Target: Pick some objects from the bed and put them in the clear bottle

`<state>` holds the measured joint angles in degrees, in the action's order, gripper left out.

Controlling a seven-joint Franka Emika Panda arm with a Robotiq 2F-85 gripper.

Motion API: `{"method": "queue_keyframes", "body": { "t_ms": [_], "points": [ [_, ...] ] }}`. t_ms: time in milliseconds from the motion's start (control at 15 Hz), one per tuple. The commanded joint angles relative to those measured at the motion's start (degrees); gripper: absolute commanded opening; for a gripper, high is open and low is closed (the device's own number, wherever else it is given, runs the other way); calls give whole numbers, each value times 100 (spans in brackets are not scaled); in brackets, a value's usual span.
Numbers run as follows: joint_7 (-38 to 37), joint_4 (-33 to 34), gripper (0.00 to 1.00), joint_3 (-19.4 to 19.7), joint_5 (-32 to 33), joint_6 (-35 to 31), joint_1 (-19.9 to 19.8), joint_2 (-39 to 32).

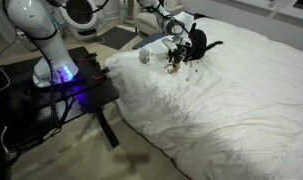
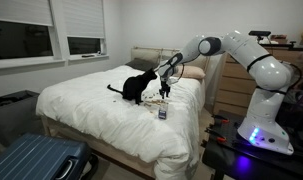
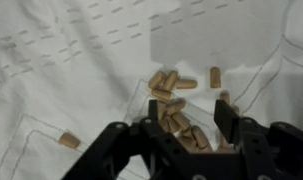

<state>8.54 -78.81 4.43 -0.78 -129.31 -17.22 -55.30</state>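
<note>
Tan-brown pellets (image 3: pixel 171 92) lie in a loose cluster on the white duvet of the bed (image 3: pixel 61 60), with one stray pellet (image 3: pixel 67 141) off to the left. My gripper (image 3: pixel 188 125) is open, low over the cluster, with several pellets between its two black fingers. In both exterior views the gripper (image 1: pixel 174 47) (image 2: pixel 166 90) hangs over the bed (image 1: pixel 241 100) (image 2: pixel 81 100) next to the black cat. The clear bottle (image 1: pixel 145 56) (image 2: pixel 162 114) stands upright on the duvet a short way from the gripper. It is out of the wrist view.
A black cat (image 1: pixel 196 42) (image 2: pixel 139 87) sits on the bed right beside the gripper. The robot base stands on a black table (image 1: pixel 66 90) by the bed. A blue suitcase (image 2: pixel 31 160) lies on the floor at the bed's foot.
</note>
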Motion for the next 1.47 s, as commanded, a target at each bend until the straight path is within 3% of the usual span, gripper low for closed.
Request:
{"method": "queue_keyframes", "body": {
  "t_ms": [0, 133, 667, 1133, 1267, 1333, 1400],
  "points": [
    [-58, -110, 95, 48, -14, -43, 60, -33],
    [-65, -62, 100, 63, -8, -70, 57, -128],
    [-191, 33, 100, 188, 21, -921, 79, -492],
    [-325, 164, 98, 127, -71, -760, 86, -625],
    [-398, 162, 90, 115, -89, -748, 95, -630],
    [-424, 165, 71, 112, -95, -741, 96, -633],
    [-445, 169, 64, 109, -109, -734, 91, -636]
  ]
}}
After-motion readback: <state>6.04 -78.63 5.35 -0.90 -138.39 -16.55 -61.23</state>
